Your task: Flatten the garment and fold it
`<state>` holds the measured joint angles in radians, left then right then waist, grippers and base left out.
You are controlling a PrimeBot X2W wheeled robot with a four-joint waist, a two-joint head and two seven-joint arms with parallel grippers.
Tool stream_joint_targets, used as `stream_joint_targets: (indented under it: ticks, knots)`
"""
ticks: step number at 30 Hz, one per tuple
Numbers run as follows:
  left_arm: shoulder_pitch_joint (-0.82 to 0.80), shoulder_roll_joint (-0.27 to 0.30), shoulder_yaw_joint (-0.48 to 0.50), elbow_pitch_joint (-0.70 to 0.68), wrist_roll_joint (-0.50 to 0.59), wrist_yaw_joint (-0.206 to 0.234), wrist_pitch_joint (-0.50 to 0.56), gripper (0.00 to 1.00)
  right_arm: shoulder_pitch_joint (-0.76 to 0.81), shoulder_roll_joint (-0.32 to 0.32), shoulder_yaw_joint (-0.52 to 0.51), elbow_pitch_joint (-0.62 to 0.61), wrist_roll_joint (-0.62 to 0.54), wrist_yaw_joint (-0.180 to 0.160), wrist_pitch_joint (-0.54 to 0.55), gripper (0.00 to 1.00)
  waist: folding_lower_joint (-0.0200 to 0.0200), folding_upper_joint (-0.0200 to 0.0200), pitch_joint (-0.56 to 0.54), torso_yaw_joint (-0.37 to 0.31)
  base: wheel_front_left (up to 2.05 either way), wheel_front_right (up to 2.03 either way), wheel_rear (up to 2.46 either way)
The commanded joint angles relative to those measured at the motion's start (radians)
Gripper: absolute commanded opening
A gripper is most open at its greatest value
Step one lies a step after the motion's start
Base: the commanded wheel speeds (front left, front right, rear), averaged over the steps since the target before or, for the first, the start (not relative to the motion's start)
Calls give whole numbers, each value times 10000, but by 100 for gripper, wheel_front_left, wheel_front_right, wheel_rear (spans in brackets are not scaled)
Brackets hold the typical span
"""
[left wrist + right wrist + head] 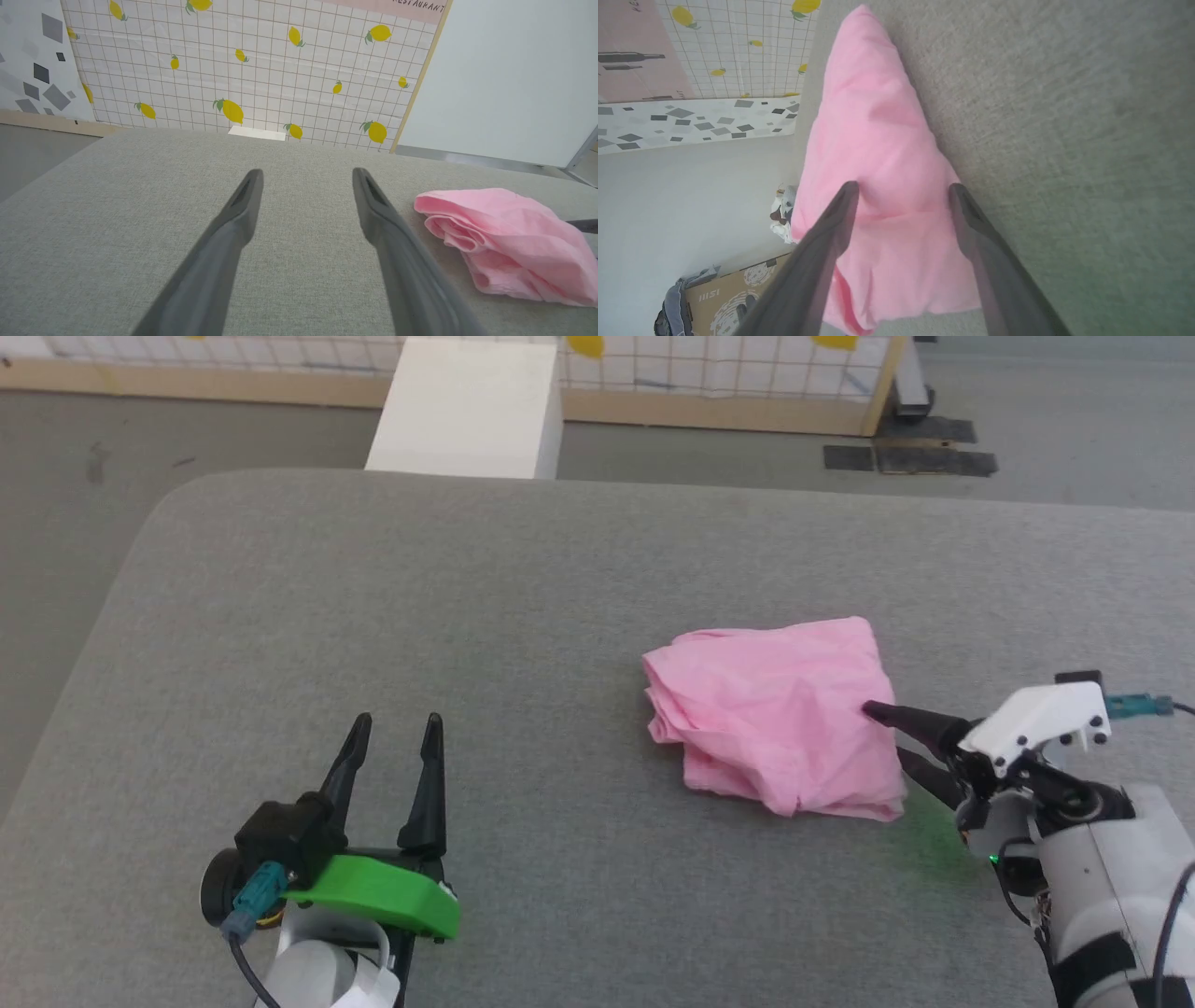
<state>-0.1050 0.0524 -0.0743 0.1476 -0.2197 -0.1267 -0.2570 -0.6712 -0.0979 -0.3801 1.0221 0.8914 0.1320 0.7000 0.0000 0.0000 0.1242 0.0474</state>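
two grippers, jaws apart on both. left gripper (398, 719) hovers over the bare grey table (280, 616), well apart from the garment (775, 709), which lies bunched right of centre. right gripper (887, 735) straddles its right edge, not yet closed. risk: a pinch there likely catches several layers, so the wad lifts whole instead of spreading. white box (467, 411) stands beyond the far edge, out of the way.

Left gripper (397, 723) sat at lower left, fingers pointing forward, jaws spread wide and empty. Right gripper (885, 735) reached in from the right on a pale forearm (1111, 877), fingers pointing left, jaws wide, apparently stacked one above the other, the lower finger partly hidden.
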Motion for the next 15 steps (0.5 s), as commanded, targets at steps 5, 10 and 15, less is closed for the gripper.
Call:
stream_joint_targets:
  ticks: [5, 10, 15]
  knots:
    - [-239, -22, 2, -51, 45, -16, -47, 100, -744, 97, 2, 955, -788, -13, 235, 100, 0, 0, 260, 427, 0, 0, 0]
    - [-242, -22, -1, -57, 46, -20, -47, 100, -1102, 298, 132, 1132, -1002, -13, 467, 41, 0, 0, 257, 554, 0, 0, 0]
    - [-186, -22, 24, -59, 46, -22, -47, 100, -987, 380, 443, 837, -1258, -13, 533, 0, 0, 0, 145, 564, 0, 0, 0]
